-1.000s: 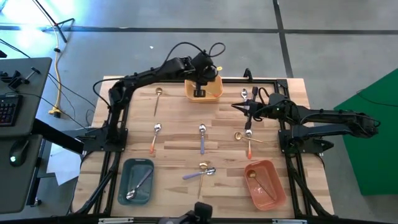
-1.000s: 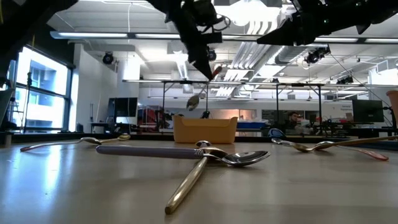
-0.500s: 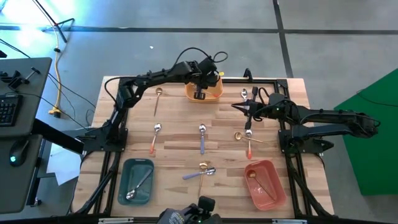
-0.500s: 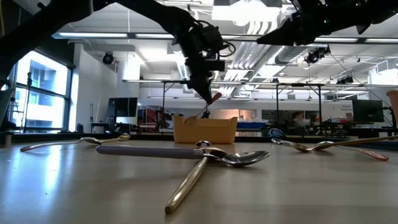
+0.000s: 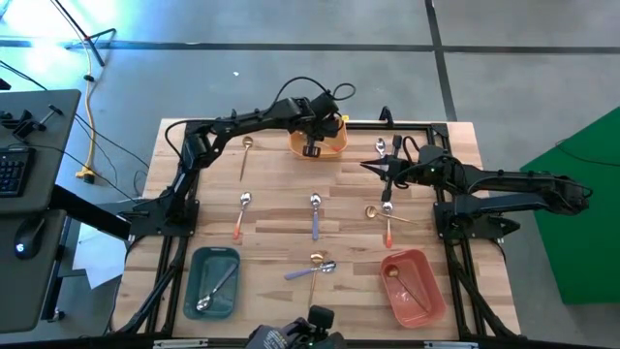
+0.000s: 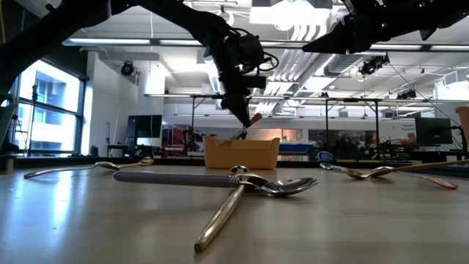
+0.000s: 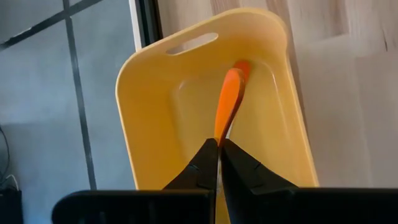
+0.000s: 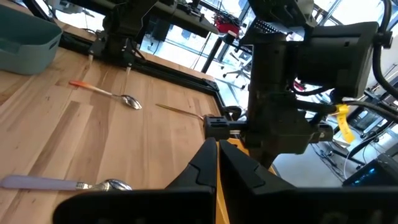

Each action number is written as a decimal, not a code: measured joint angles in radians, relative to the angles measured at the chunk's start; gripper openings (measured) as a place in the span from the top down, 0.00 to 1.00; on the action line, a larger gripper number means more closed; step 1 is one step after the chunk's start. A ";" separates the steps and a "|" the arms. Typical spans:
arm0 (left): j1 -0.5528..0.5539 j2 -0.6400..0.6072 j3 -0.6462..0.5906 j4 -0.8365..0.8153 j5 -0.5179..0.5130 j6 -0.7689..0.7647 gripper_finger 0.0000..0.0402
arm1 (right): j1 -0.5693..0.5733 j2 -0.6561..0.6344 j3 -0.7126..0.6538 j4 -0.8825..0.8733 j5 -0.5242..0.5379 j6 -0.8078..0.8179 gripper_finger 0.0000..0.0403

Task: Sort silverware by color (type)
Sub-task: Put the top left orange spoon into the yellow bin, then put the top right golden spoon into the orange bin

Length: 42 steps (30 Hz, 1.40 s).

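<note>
My left gripper (image 5: 312, 145) is over the yellow-orange tray (image 5: 332, 143) at the table's far edge, shut on an orange-handled spoon (image 7: 228, 99). The spoon's lower end is hidden behind the tray's wall in the low view (image 6: 248, 126). My right gripper (image 5: 373, 167) is shut and empty above the table's right part; its wrist view shows the shut fingers (image 8: 216, 152). Loose spoons lie flat on the table: a gold one (image 5: 245, 155), an orange-handled one (image 5: 241, 215), a lavender one (image 5: 315, 215), and a crossed gold and lavender pair (image 5: 315, 267). My left gripper pinches the spoon's orange handle (image 7: 221, 132) between its two fingers. The fingers come from above, pointing down. The spoon hangs below the fingertips and runs on along them, its lower end (image 7: 241, 67) down inside the yellow-orange tray; whether it touches the floor I cannot tell.
A teal tray (image 5: 199, 291) with a spoon in it stands at the near left, and a salmon tray (image 5: 424, 296) with a gold spoon at the near right. More spoons lie under and beside my right gripper (image 5: 387, 221). A black frame runs along the table's edges.
My left gripper has gone down toward the yellow-orange tray with the spoon. The spoon hung clear above the tray a second ago; now its lower end is inside the tray. In the last half second it has barely moved.
</note>
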 joint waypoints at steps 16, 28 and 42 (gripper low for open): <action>0.014 0.000 -0.001 -0.016 0.060 -0.032 0.94 | 0.000 0.000 0.000 0.000 0.000 0.006 1.00; 0.032 -0.004 -0.001 -0.023 0.035 -0.075 0.82 | 0.000 0.001 0.000 -0.013 0.000 -0.008 1.00; 0.021 -0.138 -0.076 0.060 0.084 -0.278 0.99 | -0.001 0.001 0.000 -0.002 0.010 -0.017 1.00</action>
